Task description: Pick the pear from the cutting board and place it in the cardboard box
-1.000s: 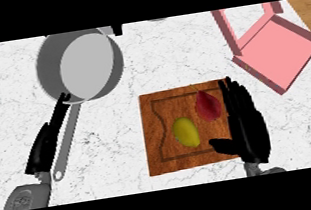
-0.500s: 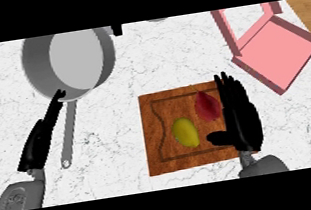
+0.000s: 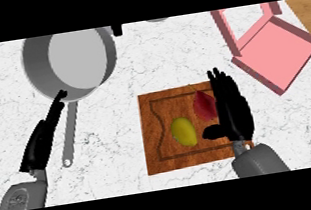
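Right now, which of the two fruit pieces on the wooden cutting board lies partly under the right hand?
The dark red pointed fruit: the black right hand overlaps its right edge, while the yellow-green pear lies uncovered.

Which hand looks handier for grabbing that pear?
Right. The right hand is open over the cutting board, just beside the pear; the left hand is far off, by the pan's handle.

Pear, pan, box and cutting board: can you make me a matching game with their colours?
Things:
1. pear
2. frying pan
3. box
4. cutting board

Colours:
A. pink
B. brown wood
C. yellow-green
D. grey

Pairs: 1-C, 2-D, 3-A, 4-B
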You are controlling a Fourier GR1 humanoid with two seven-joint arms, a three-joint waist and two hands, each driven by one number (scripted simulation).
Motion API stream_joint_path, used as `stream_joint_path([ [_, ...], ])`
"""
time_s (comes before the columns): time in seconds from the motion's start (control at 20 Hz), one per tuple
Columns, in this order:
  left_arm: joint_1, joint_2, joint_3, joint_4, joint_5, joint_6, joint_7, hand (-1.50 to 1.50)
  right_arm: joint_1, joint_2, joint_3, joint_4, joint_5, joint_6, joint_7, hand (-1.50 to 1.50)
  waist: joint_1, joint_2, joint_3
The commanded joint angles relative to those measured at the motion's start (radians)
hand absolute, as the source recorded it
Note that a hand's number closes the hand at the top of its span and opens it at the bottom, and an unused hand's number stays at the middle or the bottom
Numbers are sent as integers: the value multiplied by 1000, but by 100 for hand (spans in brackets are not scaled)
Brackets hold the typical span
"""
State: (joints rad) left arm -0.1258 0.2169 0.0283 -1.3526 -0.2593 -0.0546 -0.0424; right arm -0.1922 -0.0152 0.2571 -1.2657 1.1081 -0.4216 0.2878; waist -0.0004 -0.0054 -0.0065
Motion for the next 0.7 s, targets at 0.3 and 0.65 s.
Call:
stream_joint_path([
  [0.3,4,-34,-5,0,-41,19,-4,0,-103,14,8,150,-30,-19,2,-150,3,6,7],
  [0.65,-20,-26,12,30,-32,4,-20,0,-133,8,15,218,188,-198,35,150,3,6,6],
])
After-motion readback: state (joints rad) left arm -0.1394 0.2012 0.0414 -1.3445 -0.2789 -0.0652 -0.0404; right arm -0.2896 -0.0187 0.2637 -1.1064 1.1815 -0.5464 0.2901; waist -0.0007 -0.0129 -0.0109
